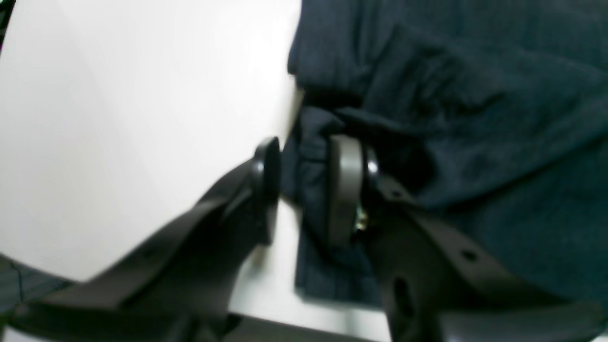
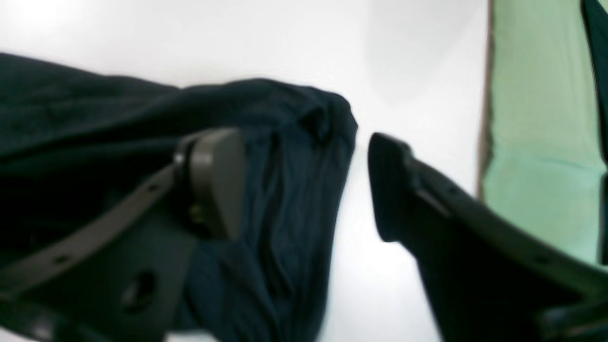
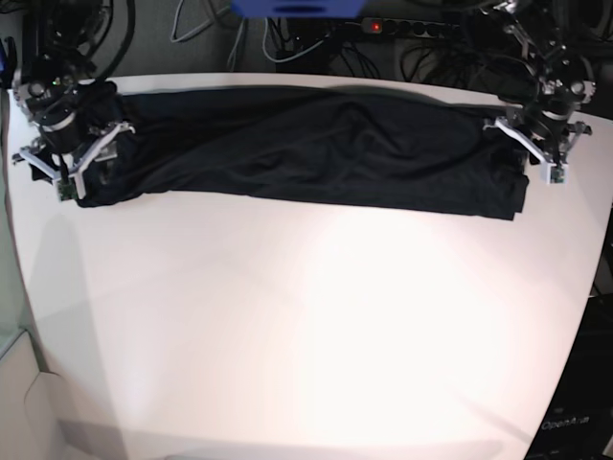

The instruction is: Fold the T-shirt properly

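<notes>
The T-shirt [image 3: 316,149] is a dark cloth lying as a long, narrow band across the far side of the white table [image 3: 306,326]. My left gripper [image 3: 542,153] hovers at the band's right end. In the left wrist view the left gripper [image 1: 304,190] has its jaws apart, with a bunched fold of the T-shirt [image 1: 451,118] between them, resting against one pad [image 1: 344,190]. My right gripper [image 3: 69,163] is at the band's left end. In the right wrist view the right gripper [image 2: 304,185] stands wide open, straddling the T-shirt [image 2: 285,199] corner, with bare table beside the other finger [image 2: 389,190].
A power strip [image 3: 374,26] and cables lie behind the table's far edge. In the right wrist view a green floor [image 2: 536,142] shows past the table's edge. The shirt's ends lie close to the table's left and right edges.
</notes>
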